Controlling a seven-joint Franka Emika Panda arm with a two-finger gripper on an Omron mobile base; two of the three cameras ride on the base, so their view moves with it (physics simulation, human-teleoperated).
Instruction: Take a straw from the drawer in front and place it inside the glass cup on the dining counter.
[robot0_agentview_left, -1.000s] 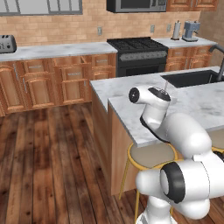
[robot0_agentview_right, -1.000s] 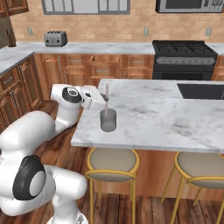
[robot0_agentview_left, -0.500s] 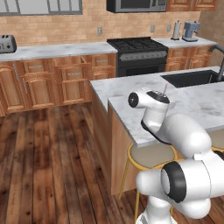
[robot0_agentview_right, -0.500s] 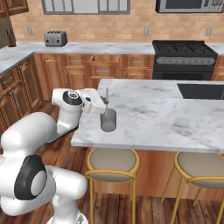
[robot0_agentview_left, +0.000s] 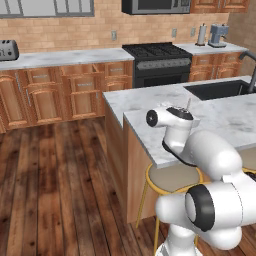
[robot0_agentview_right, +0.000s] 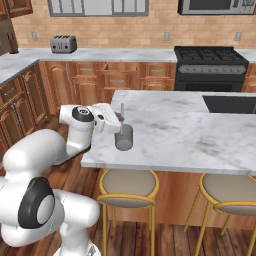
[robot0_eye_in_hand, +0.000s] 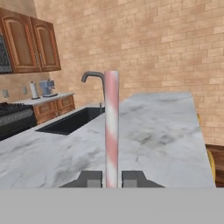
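Simulated brick-walled kitchen with wood floor, seen across the white marble dining counter (robot0_agentview_right: 190, 135). Nearest, at the counter's near left edge, gripper (robot0_eye_in_hand: 112, 178) pinched narrowly on the pink straw (robot0_eye_in_hand: 111, 127), held upright with its lower end in the glass cup (robot0_agentview_right: 123, 137); farther off, sink (robot0_eye_in_hand: 72, 121) and stove (robot0_agentview_right: 210, 65). Placing step, seemingly: next, lowering the straw into the cup, then releasing.

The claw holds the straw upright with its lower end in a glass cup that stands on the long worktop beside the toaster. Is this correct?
Not quite. The claw does hold the straw upright with its lower end in the glass cup, but the cup stands on the dining counter, the marble island, near its corner. The toaster sits far off on the back worktop. The right base view shows this.
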